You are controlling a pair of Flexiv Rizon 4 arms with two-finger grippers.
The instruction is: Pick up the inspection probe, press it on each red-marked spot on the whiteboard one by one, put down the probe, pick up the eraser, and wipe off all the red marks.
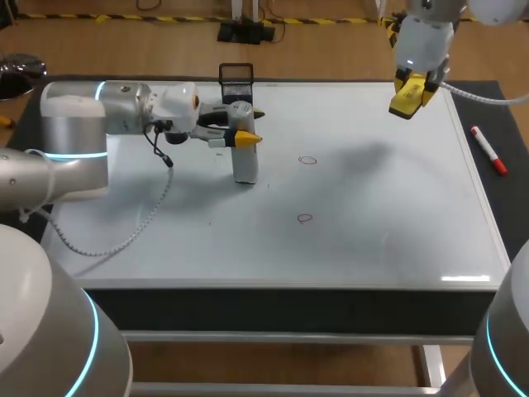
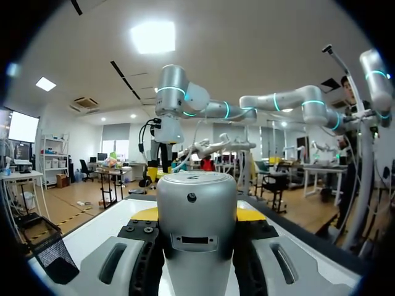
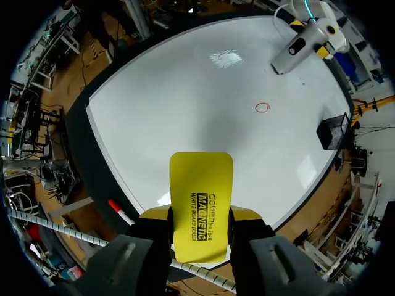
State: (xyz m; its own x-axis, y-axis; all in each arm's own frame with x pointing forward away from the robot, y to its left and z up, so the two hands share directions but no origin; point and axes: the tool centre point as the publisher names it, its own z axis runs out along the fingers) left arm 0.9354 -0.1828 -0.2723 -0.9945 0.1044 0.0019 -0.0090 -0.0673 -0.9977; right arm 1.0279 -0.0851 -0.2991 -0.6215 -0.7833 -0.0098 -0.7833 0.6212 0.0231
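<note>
The silver cylindrical probe [image 1: 245, 164] stands upright over the whiteboard [image 1: 372, 231], with my left gripper [image 1: 245, 136] shut on its upper part. In the left wrist view the probe [image 2: 196, 206] fills the gap between the fingers of the left gripper [image 2: 196, 216]. Two small red circles lie to the probe's right, one [image 1: 307, 160] farther and one [image 1: 304, 218] nearer. My right gripper [image 1: 409, 99] hangs above the board's far right corner, shut on the yellow eraser [image 1: 407, 98]. From the right wrist, the eraser [image 3: 200, 200] sticks out between the fingers of the right gripper [image 3: 200, 219], and one red circle [image 3: 262, 108] shows.
A black mesh basket [image 1: 236, 78] stands at the board's far edge behind the probe. A red marker [image 1: 488, 150] lies on the dark table beside the board's right edge. The left arm's cable [image 1: 124, 236] trails across the board's left part.
</note>
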